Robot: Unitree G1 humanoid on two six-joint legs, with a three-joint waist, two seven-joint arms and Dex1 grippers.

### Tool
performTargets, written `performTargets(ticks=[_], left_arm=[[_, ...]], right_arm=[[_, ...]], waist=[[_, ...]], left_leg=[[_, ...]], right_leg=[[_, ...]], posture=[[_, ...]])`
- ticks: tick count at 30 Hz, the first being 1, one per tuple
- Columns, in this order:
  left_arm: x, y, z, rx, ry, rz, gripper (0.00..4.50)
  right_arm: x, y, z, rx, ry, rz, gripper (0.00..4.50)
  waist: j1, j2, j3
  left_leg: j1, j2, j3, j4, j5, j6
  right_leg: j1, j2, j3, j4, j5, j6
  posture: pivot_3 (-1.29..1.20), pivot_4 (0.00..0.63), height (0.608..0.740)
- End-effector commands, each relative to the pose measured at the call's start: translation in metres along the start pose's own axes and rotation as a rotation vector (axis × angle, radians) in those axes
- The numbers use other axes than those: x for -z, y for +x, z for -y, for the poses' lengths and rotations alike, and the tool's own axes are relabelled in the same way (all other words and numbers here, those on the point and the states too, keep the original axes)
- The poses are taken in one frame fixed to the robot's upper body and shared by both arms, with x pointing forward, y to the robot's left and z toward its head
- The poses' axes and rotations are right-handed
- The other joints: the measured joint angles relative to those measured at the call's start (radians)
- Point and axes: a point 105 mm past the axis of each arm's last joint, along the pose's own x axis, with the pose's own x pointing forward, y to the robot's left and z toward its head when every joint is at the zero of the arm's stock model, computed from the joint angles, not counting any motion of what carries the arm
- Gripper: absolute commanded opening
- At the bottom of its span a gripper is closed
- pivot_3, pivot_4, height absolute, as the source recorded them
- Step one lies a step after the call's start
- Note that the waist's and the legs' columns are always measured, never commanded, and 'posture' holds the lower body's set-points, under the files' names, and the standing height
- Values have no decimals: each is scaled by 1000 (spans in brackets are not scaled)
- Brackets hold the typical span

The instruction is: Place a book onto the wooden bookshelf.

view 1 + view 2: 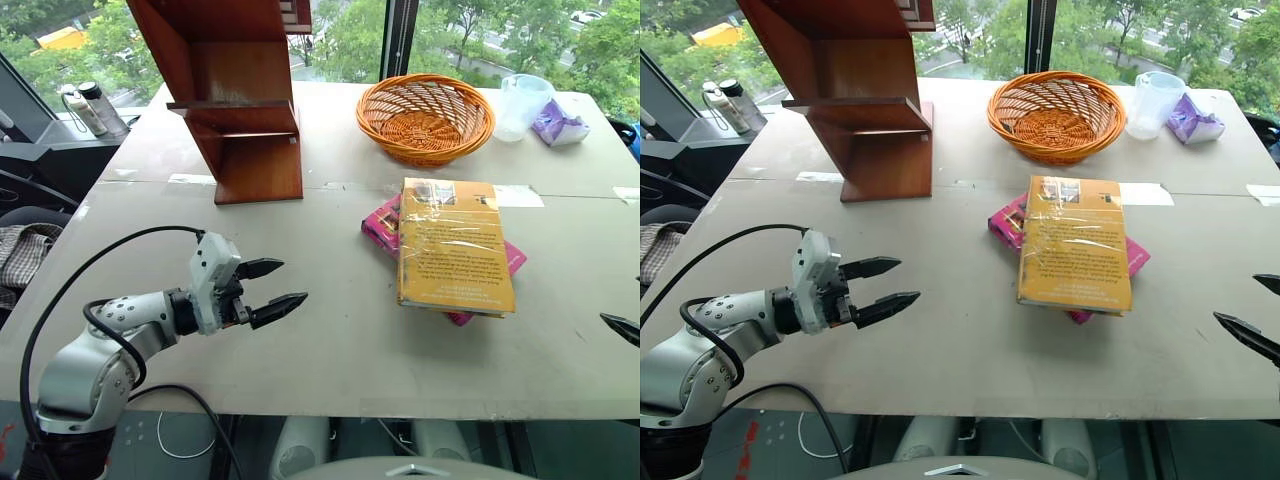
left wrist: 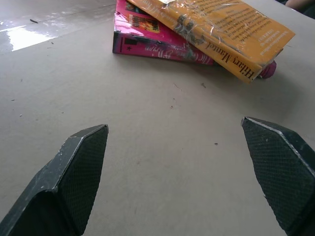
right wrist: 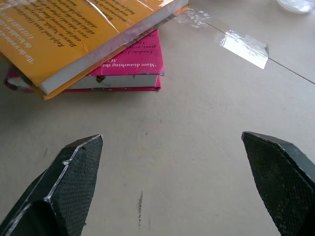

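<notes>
Grey table [image 1: 330, 330], taped seam, big windows [image 1: 350, 40], green trees outside

We see a yellow-orange paperback book in glossy clear wrap [image 1: 455, 245], its cover carrying lines of small dark text, above a magenta-pink book [image 3: 132, 61] with white page edges. The polished wooden bookshelf [image 1: 235, 95] is reddish-brown, and the round woven wicker basket [image 1: 425, 117] is orange with an open lattice weave. Both sit on a plain grey-beige table [image 1: 330, 330], and our grippers' fingers [image 2: 81, 172] are black with a fine cross-hatched texture.
</notes>
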Motion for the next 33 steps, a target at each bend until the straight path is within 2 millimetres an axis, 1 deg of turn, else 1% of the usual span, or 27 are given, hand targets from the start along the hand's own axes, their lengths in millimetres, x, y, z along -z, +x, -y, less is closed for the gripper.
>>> performTargets(ticks=[1,3,4,6,8,10,11,12,13,15,17,18,20,21,24,26,30,33], left_arm=[[-21,2,1,15,51,51,4459],[-40,11,4,51,72,107,4459],[-46,13,6,64,78,120,4459],[-56,15,9,96,106,147,4459],[-62,17,12,118,131,154,4459],[-66,19,21,175,188,141,4459],[-67,19,26,203,210,134,4500],[-68,19,30,224,226,127,4500],[-69,20,33,236,234,123,4500],[-69,20,36,247,247,120,4500],[-70,22,39,249,254,124,4500],[-70,23,41,249,253,127,4500],[-69,23,42,249,256,129,4500],[-68,23,44,250,257,129,4500],[-65,25,48,249,259,129,4500],[-64,26,48,245,258,132,4500],[-60,25,46,233,247,127,4500],[-55,23,42,215,240,114,4500]], right_arm=[[-17,6,5,28,-56,53,4500],[-37,27,5,65,-85,97,4500],[-43,34,5,78,-95,102,4500],[-48,46,2,82,-138,10,4500],[-51,53,3,105,-165,-38,4500],[-55,66,4,85,-89,-73,4500],[-58,74,7,92,-39,-86,3975],[-63,82,6,82,-20,-92,3794],[-66,87,7,80,-13,-95,3390],[-72,102,3,73,-31,-123,2364],[-78,116,-1,62,-44,-151,1551],[-79,121,-2,62,-39,-169,1141],[-79,130,-5,52,-71,-207,132],[-78,133,-5,52,-98,-229,21],[-72,141,-3,56,-182,-298,21],[-70,144,-4,42,-205,-315,21],[-71,156,-18,-18,-218,-313,21],[-79,167,-30,-54,-211,-272,21]], waist=[[0,0,0],[0,0,1],[-1,0,0],[-2,2,-1],[0,2,-1],[0,2,-1],[-3,2,-1],[-3,1,0],[-4,0,0],[-2,0,0],[-1,1,0],[-1,1,0],[0,0,0],[1,0,0],[2,0,0],[0,0,0],[-5,0,0],[-7,0,0]], left_leg=[[0,0,0,0,0,0],[0,0,0,0,0,0],[0,0,0,0,0,0],[2,0,1,1,0,0],[2,0,1,0,0,0],[0,0,1,0,0,0],[-1,0,2,0,0,0],[-1,-1,3,0,0,0],[-1,-1,3,0,0,0],[-1,-1,3,0,0,0],[-1,-1,3,0,0,0],[-1,-1,3,0,0,0],[-2,-1,3,0,0,0],[-2,-1,2,0,0,0],[-2,-1,3,0,0,0],[-3,-1,3,0,0,0],[-1,-1,3,0,0,1],[-1,0,3,0,0,0]], right_leg=[[0,0,0,0,0,0],[0,0,-1,0,0,0],[0,0,-1,0,0,0],[0,0,-1,1,1,-1],[0,0,-1,1,1,-1],[-1,1,-2,1,1,-1],[-1,3,-2,0,1,-1],[-2,5,-1,0,1,-1],[-2,5,-1,0,1,-1],[-2,5,-1,0,1,-1],[-2,5,-1,0,1,-1],[-2,5,-1,0,1,-1],[-3,5,-1,0,1,-1],[-2,5,-1,0,1,-1],[-2,5,-2,0,1,-1],[-2,5,-1,0,1,-1],[-2,6,-1,0,1,0],[-2,8,0,1,1,0]], posture=[[0,150,733],[0,150,733],[0,150,733],[0,150,733],[0,150,733],[0,150,733],[0,150,733],[0,150,733],[0,150,733],[0,150,733],[0,150,733],[0,150,733],[0,150,733],[0,150,733],[0,150,733],[0,150,733],[0,150,733],[0,150,733]])
